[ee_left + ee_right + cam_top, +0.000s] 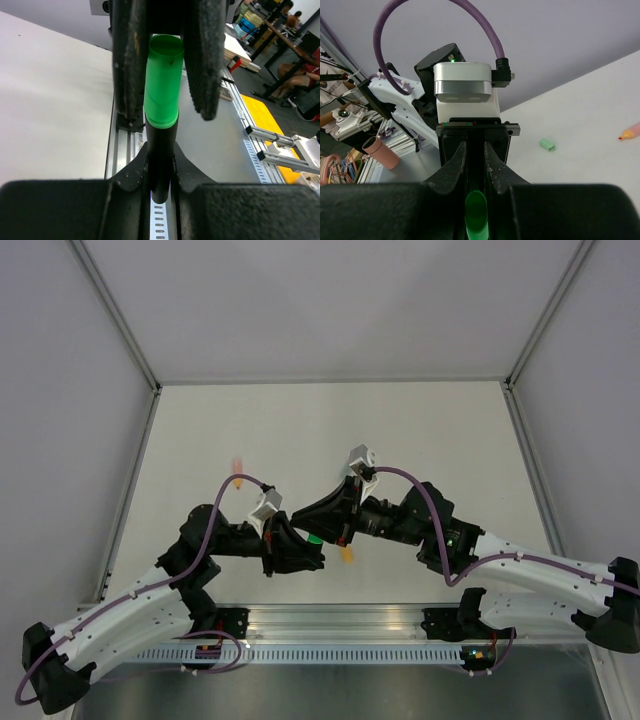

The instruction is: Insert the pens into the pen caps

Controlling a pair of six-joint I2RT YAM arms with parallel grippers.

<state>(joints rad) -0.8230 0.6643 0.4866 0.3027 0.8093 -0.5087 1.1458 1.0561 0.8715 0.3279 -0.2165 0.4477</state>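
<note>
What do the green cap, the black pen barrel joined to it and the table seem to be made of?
Green cap: plastic, slightly translucent and glossy; its rim glows lighter than its wall.
Black pen barrel: probably opaque plastic, smooth, with a faint sheen.
Table: matte white with no glare; laminate or painted board, I cannot tell which.

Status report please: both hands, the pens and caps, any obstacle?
Left hand shut on black pen. Right hand shut on green cap, cap over pen end. Orange pen on table, uncapped. Nothing blocking.
</note>
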